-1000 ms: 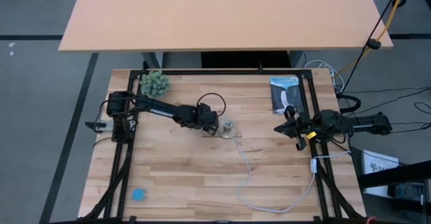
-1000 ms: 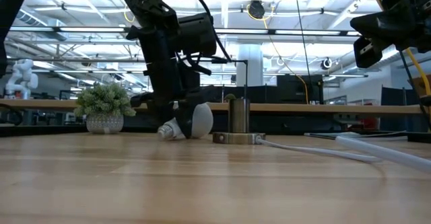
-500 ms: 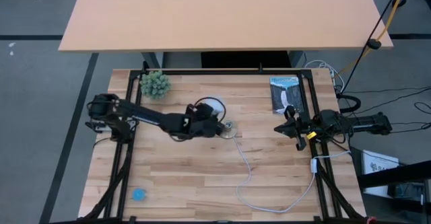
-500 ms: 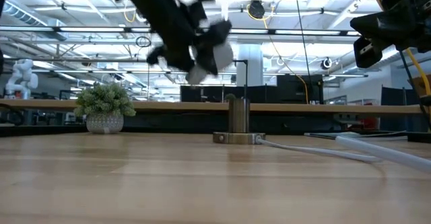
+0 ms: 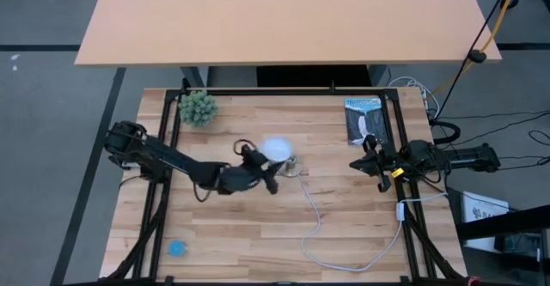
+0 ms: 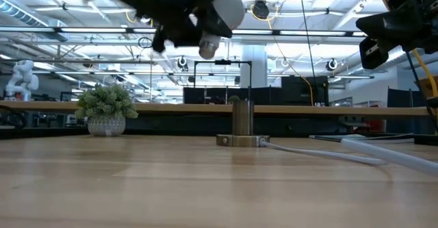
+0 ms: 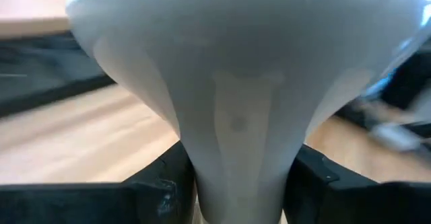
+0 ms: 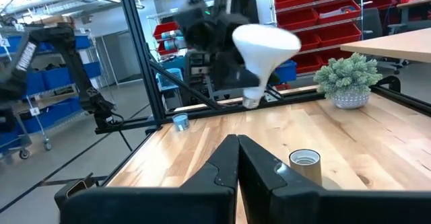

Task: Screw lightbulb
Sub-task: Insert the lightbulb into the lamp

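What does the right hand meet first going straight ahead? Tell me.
Probably the lightbulb, ahead of the right hand; the socket sits lower, likely below that line.

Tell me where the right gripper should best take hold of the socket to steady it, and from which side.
Grip the upright metal barrel of the socket, low down, just above its flat base, probably from the right arm's own side. The open mouth must stay free, since the left gripper holds the lightbulb above it, and the white cord trails off its base.
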Robot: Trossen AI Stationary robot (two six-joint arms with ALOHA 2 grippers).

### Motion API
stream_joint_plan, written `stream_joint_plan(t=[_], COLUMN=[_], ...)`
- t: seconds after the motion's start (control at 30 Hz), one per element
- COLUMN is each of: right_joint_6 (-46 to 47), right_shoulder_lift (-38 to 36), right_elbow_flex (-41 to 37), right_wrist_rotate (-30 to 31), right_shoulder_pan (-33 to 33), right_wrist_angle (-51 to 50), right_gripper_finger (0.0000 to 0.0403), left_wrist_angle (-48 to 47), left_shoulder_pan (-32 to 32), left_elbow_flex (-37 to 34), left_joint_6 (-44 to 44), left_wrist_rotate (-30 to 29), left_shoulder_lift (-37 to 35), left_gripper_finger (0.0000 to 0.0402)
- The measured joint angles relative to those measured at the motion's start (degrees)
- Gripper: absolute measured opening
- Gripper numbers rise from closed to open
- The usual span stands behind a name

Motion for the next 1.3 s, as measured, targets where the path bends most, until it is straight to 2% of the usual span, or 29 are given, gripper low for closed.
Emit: stream_joint_plan(t=[0.13, 0.2, 0.23, 0.3, 0.37, 0.57, 0.77, 1.07, 1.3], right_joint_6=[0.0, 0.0, 0.0, 0.0, 0.0, 0.0, 0.0, 0.0, 0.0], right_shoulder_lift=[0.0, 0.0, 0.0, 0.0, 0.0, 0.0, 0.0, 0.0, 0.0], right_elbow_flex=[0.0, 0.0, 0.0, 0.0, 0.0, 0.0, 0.0, 0.0, 0.0], right_wrist_rotate=[0.0, 0.0, 0.0, 0.0, 0.0, 0.0, 0.0, 0.0, 0.0], right_shoulder_pan=[0.0, 0.0, 0.0, 0.0, 0.0, 0.0, 0.0, 0.0, 0.0], right_wrist_angle=[0.1, 0.1, 0.1, 0.1, 0.1, 0.0, 0.1, 0.1, 0.1], right_gripper_finger=[0.0, 0.0, 0.0, 0.0, 0.0, 0.0, 0.0, 0.0, 0.0], left_wrist_angle=[34.5, 46.5, 48.9, 47.5, 41.7, 29.8, 23.9, 21.9, 22.5], left_shoulder_pan=[1.9, 3.0, 3.5, 4.2, 4.9, 7.0, 9.9, 11.7, 15.6], left_elbow_flex=[-12.4, -15.3, -16.1, -16.0, -14.7, -7.1, -2.0, -1.1, -1.0], left_joint_6=[4.6, 7.7, 9.0, 11.8, 16.0, 24.8, 21.9, 20.5, 19.9], left_wrist_rotate=[16.2, 24.0, 26.5, 28.4, 28.3, 28.4, 30.1, 31.9, 39.0], left_shoulder_lift=[2.1, 3.0, 3.0, 3.0, 3.2, 3.2, 3.2, 3.2, 7.4], left_gripper_finger=[0.0159, 0.0159, 0.0159, 0.0159, 0.0159, 0.0159, 0.0159, 0.0159, 0.0159])
